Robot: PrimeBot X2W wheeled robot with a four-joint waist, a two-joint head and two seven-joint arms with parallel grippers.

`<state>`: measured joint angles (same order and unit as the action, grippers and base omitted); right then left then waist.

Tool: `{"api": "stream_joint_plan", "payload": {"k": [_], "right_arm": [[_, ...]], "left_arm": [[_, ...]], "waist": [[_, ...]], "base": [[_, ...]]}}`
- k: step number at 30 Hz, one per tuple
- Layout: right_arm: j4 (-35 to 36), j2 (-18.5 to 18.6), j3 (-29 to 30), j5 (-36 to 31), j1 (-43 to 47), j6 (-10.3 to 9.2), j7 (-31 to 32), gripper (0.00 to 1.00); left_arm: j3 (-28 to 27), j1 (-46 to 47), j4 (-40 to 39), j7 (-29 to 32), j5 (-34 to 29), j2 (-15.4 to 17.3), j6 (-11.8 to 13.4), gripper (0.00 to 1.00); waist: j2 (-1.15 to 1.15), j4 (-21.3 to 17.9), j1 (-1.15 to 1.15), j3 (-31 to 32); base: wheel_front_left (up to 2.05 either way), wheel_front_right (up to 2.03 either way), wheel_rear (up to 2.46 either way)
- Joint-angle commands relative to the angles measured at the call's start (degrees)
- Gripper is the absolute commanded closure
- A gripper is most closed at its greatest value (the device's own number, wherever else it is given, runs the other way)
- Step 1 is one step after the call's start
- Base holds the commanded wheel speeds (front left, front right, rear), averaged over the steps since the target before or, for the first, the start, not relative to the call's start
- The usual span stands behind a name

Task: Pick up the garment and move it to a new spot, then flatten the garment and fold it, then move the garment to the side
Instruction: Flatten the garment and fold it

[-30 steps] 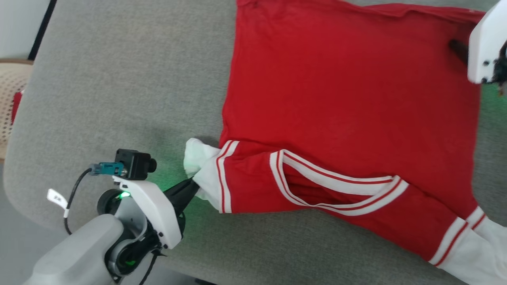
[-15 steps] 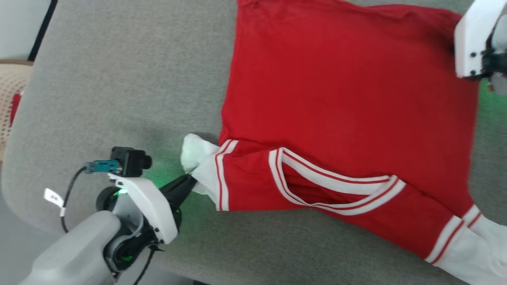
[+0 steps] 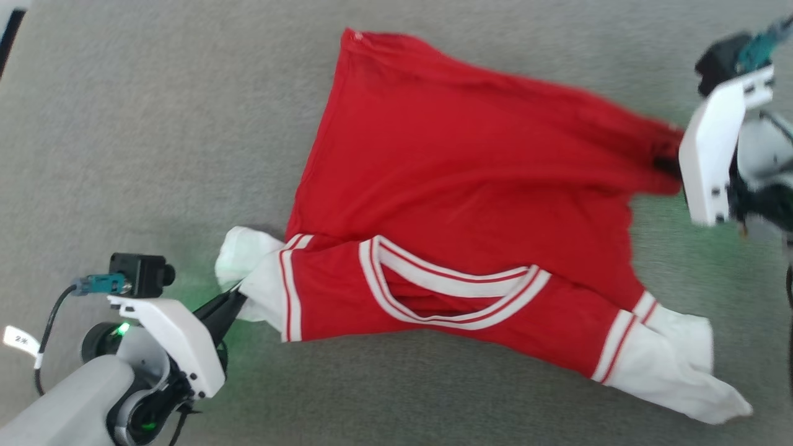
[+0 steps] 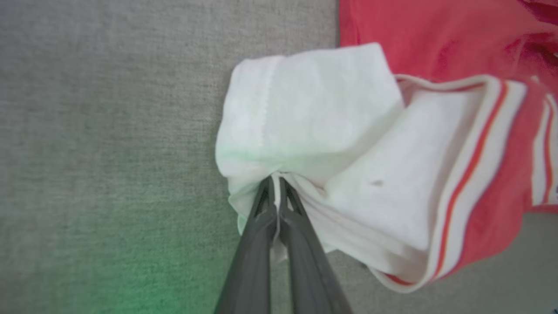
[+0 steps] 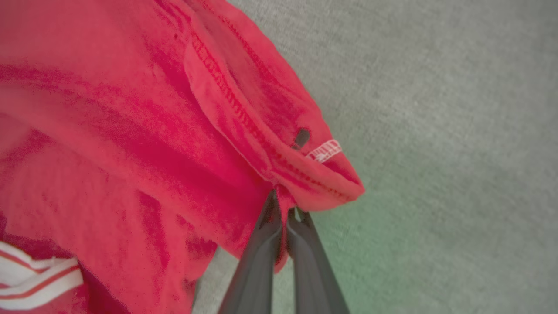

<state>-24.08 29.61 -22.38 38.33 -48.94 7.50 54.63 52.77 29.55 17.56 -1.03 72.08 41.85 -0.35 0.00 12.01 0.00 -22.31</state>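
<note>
The garment (image 3: 458, 204), a red jersey with white sleeves and red-white striped trim, lies back side up on the grey surface, its neckline toward me. My left gripper (image 3: 238, 291) is shut on the white left sleeve (image 4: 305, 113), the cloth pinched between its dark fingers (image 4: 261, 218). My right gripper (image 3: 666, 166) is shut on the red hem corner (image 5: 305, 174) at the far right and holds it raised, so the cloth stretches in folds toward it. The other white sleeve (image 3: 669, 365) lies loose at the lower right. The print is hidden.
The grey fabric surface (image 3: 155, 136) spreads wide on all sides of the jersey. A dark strip (image 3: 9, 37) shows at the upper left corner.
My right gripper has shut on the hem corner and pulled it up and inward, bunching the right side of the jersey. The head view has shifted. The left gripper keeps its hold on the sleeve.
</note>
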Motion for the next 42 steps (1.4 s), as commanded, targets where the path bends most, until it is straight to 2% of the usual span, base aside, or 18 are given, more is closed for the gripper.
{"api": "stream_joint_plan", "payload": {"k": [1, 9, 11, 14, 18, 19, 20, 22, 26, 36, 42], "right_arm": [[3.2, 0.62, 0.67, 0.91, 3.23, -0.02, 1.0, 1.0], [19.14, 1.28, 10.01, 2.63, 21.02, -0.03, 7.07, 1.0], [23.97, -0.96, 14.17, 1.41, 28.61, -0.02, 9.31, 1.0], [27.14, -4.02, 18.31, -0.53, 35.79, -0.03, 10.74, 1.0], [27.44, -7.83, 20.13, -3.58, 41.8, -0.02, 8.01, 1.0], [26.58, -8.52, 20.31, -4.67, 42.26, -0.03, 6.14, 0.77], [25.58, -9.14, 20.22, -5.42, 42.47, -0.08, 4.9, 0.65], [24.38, -9.14, 19.23, -7.19, 42.72, -0.09, 2.79, 0.0], [25.94, -8.69, 19.26, -7.78, 41.7, -0.12, 0.88, 0.0], [39.77, -8.35, 22.4, -7.59, 39.44, -0.02, 3.26, 0.0], [43.83, -7.14, 19.53, -8.48, 32.93, -0.02, 1.1, 0.0]], "left_arm": [[-0.24, -1.06, -0.29, -0.22, 0.59, 0.54, 0.98, 1.0], [-0.82, -2.94, -3.53, 0.02, 1.32, 3.08, 3.0, 1.0], [-0.93, -3.04, -4.56, 0.19, 1.31, 3.68, 3.46, 1.0], [-0.74, -3.14, -5.31, 0.4, 1.18, 3.63, 3.78, 1.0], [-0.51, -2.88, -5.74, 0.54, 0.76, 3.4, 3.78, 1.0], [-0.46, -2.86, -5.69, 0.58, 0.74, 3.35, 3.72, 1.0], [-0.43, -2.91, -5.57, 0.67, 0.83, 3.29, 3.63, 1.0], [-0.4, -2.95, -5.34, 0.77, 1.11, 3.14, 3.46, 1.0], [-0.17, -3.11, -4.96, 0.96, 1.14, 2.85, 3.4, 1.0], [0.6, -4.01, -5.39, 0.79, 0.44, 2.38, 2.92, 1.0], [1.18, -2.17, -5.62, 1.29, -0.15, 1.19, 2.7, 1.0]], "waist": [[0.0, -2.15, 0.0, 1.84], [0.0, -4.66, 0.0, 3.46], [0.0, -5.05, 0.0, 3.71], [0.0, -4.98, 0.0, 3.76], [0.0, -4.75, 0.0, 3.56], [0.0, -4.75, 0.0, 3.54], [0.0, -4.77, 0.0, 3.61], [0.0, -4.7, 0.0, 3.83], [0.0, -4.5, 0.0, 4.47], [0.0, -3.33, 0.0, 5.79], [0.0, -0.84, 0.0, 5.02]], "base": [[0.0, 0.0, 0.0], [0.0, 0.0, 0.0], [0.0, 0.0, 0.0], [0.0, 0.0, 0.0], [0.0, 0.0, 0.0], [0.0, 0.0, 0.0], [0.0, 0.0, 0.0], [0.0, 0.0, 0.0], [0.0, 0.0, 0.0], [0.0, 0.0, 0.0], [0.0, 0.0, 0.0]]}}
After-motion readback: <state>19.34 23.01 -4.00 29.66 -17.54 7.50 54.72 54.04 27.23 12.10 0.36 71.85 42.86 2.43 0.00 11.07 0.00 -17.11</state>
